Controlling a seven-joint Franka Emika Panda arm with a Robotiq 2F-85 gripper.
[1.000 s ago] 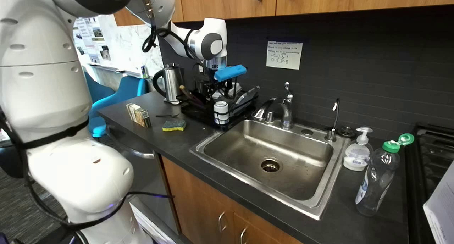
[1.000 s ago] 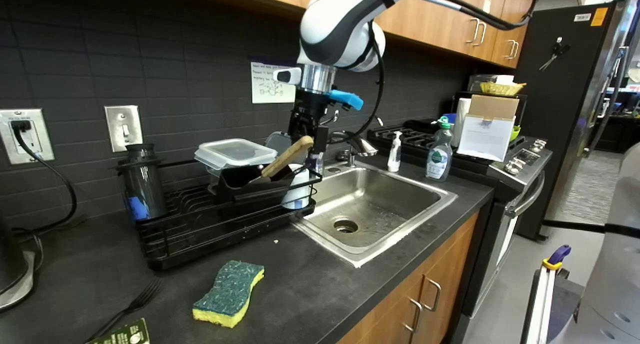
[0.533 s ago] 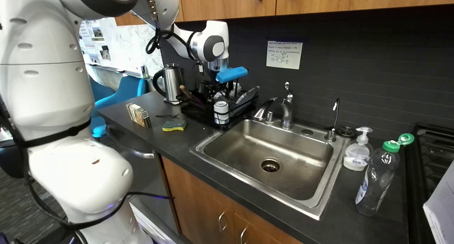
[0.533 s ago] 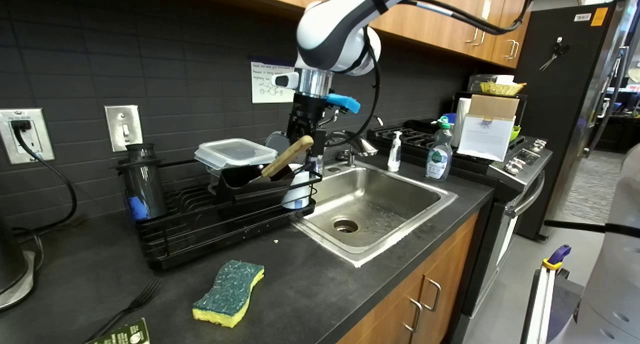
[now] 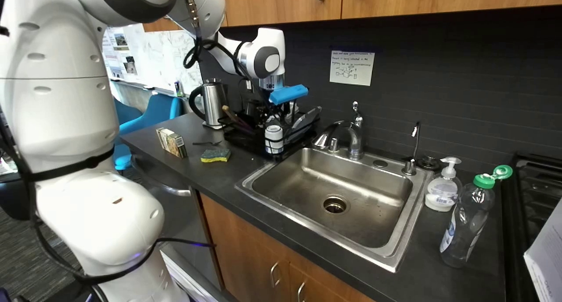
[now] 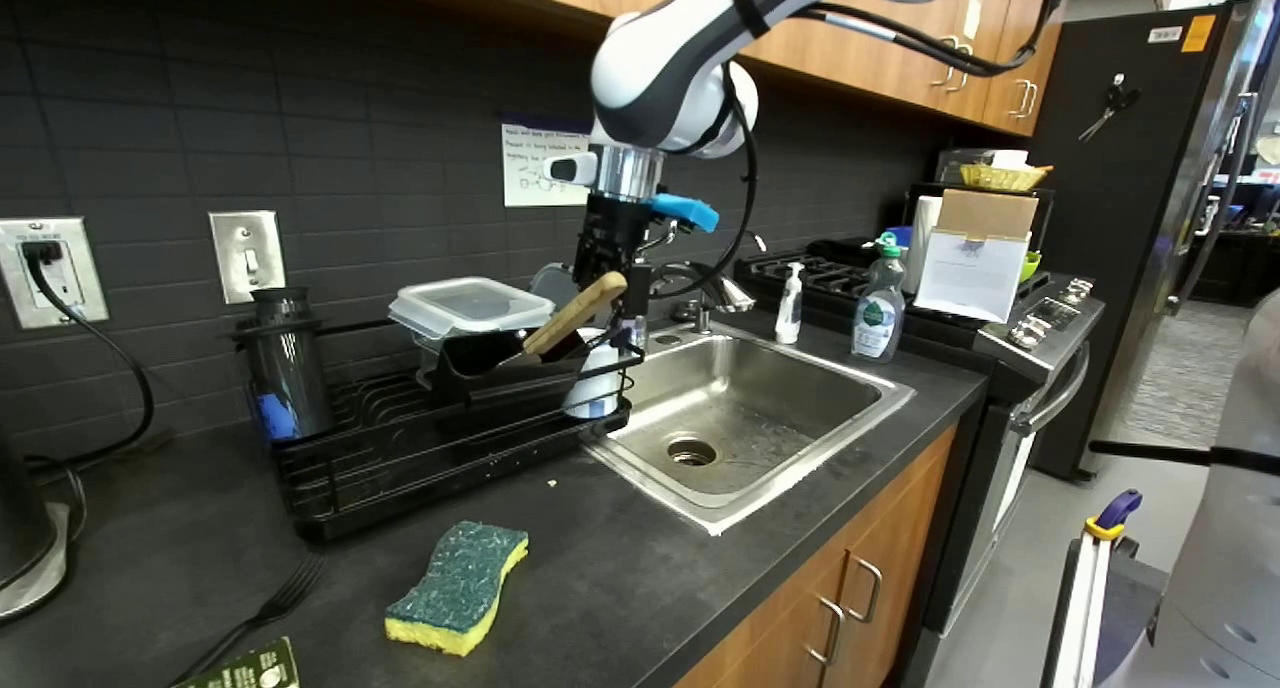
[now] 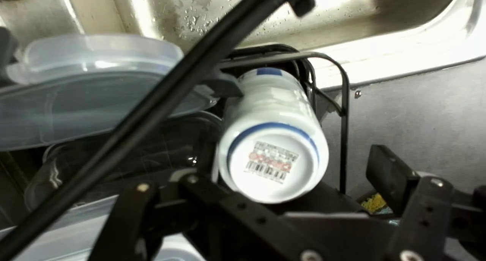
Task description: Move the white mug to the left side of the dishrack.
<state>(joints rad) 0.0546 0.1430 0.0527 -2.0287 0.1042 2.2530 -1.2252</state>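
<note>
In an exterior view the white mug (image 7: 273, 136) stands upside down at the right end of the dishrack (image 6: 420, 488), beside the sink (image 6: 750, 408). The gripper (image 7: 300, 162) hangs over it, jaws apart; I cannot tell whether they touch. Best to centre the mug, close evenly, then lift clear of the wooden handle (image 6: 575, 317) before going left.
</note>
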